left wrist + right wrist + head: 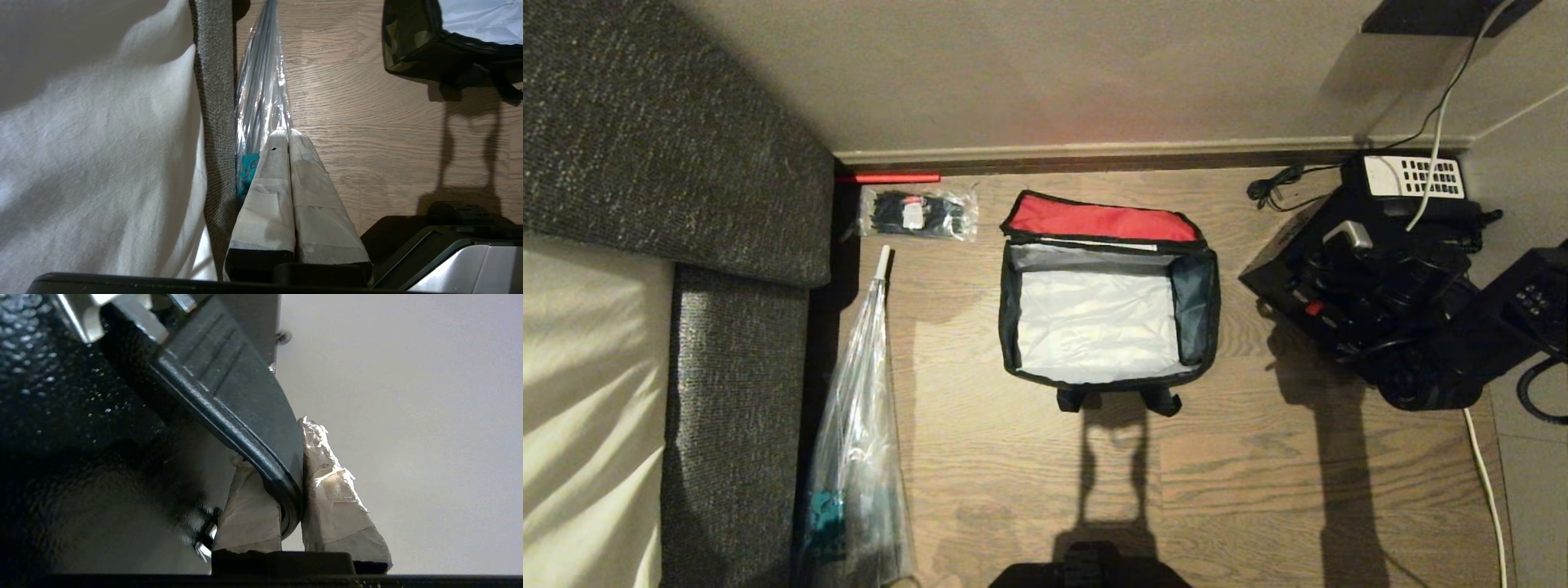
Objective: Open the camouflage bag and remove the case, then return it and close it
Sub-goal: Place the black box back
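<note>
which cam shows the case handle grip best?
Right wrist view: the right gripper is shut on the case handle, both taped fingers pinching it. Head view shows the case beside the open camouflage bag, but the arm hides the grip. Left wrist view shows no case.

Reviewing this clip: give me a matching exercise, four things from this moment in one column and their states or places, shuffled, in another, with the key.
Things:
1. boxy camouflage bag with red-lined lid
2. black speckled hard case
3. right gripper
4. left gripper

States:
A. shut on the case's black handle
B. shut on nothing, near a clear plastic-wrapped umbrella
C. open, pale lining bare
D. out on the wooden floor, right of the bag

Pairs: 1-C, 2-D, 3-A, 4-B
</note>
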